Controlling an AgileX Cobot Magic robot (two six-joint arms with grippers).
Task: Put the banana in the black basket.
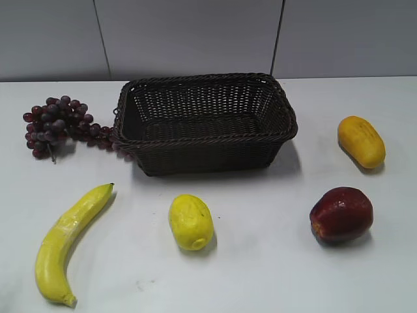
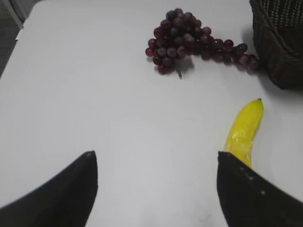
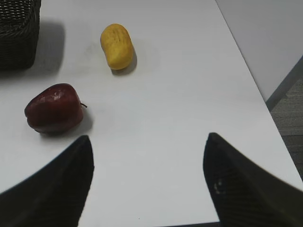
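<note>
basket rear centre | grapes touching its left | banana front-left | lemon front

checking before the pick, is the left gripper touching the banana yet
Apart. In the left wrist view the left gripper is open over bare table, and the banana lies beyond its right finger, not between the fingers.

yellow banana, dark brown-black woven basket, dark purple-red grapes, yellow lemon, deep red apple, orange-yellow mango, white table.
</note>
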